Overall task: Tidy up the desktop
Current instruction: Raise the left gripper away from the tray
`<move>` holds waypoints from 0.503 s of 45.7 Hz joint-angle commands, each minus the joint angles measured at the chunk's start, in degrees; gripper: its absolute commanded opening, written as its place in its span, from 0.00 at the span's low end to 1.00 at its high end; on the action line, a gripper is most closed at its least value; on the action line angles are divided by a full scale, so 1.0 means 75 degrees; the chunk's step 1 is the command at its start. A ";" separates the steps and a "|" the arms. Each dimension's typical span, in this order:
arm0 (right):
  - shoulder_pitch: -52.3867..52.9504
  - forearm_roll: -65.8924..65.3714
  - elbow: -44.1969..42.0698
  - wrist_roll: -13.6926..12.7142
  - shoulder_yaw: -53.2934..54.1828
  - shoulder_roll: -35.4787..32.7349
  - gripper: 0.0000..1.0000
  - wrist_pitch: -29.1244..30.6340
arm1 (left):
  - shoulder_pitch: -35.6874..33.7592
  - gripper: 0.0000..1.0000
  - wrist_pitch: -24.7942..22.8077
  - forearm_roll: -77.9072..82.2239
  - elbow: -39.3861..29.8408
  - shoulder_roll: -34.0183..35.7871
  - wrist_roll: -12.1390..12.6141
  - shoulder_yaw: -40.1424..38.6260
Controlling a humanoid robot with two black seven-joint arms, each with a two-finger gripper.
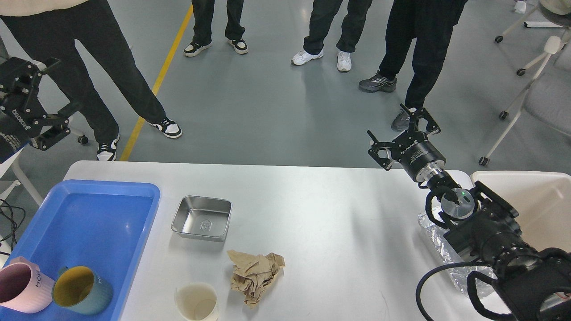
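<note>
The white desktop (321, 214) holds a shallow steel dish (202, 218), a crumpled brown paper (255, 276) and a white paper cup (196, 302) at the front edge. My left gripper (51, 96) is open and empty, raised off the table's far left corner, over the floor. My right gripper (400, 133) is open and empty, just past the table's far edge on the right. Crumpled clear foil (435, 238) lies on the desktop, partly hidden under my right arm.
A blue plastic tray (89, 214) at the left holds a pink mug (18, 287) and a teal mug with a yellow inside (80, 290). A white bin (535, 196) stands at the right. Several people stand beyond the far edge, and office chairs stand at the far right.
</note>
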 commanded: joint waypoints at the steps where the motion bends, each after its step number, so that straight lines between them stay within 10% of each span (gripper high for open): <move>1: -0.0014 0.0000 0.0000 0.0000 0.0000 0.0001 1.00 0.0000 | 0.0000 0.97 0.0227 -0.0109 0.0025 -0.0050 -0.0145 -0.0286; 12: -0.0003 0.0000 0.0012 0.0000 0.0000 0.0013 1.00 -0.0012 | 0.0304 0.97 0.1095 0.0219 0.0764 0.0079 -0.0273 0.0944; 23: -0.0003 0.0000 0.0012 0.0000 0.0000 0.0001 1.00 -0.0012 | 0.0773 0.97 0.0113 0.0196 0.0506 0.0944 -0.0707 0.1343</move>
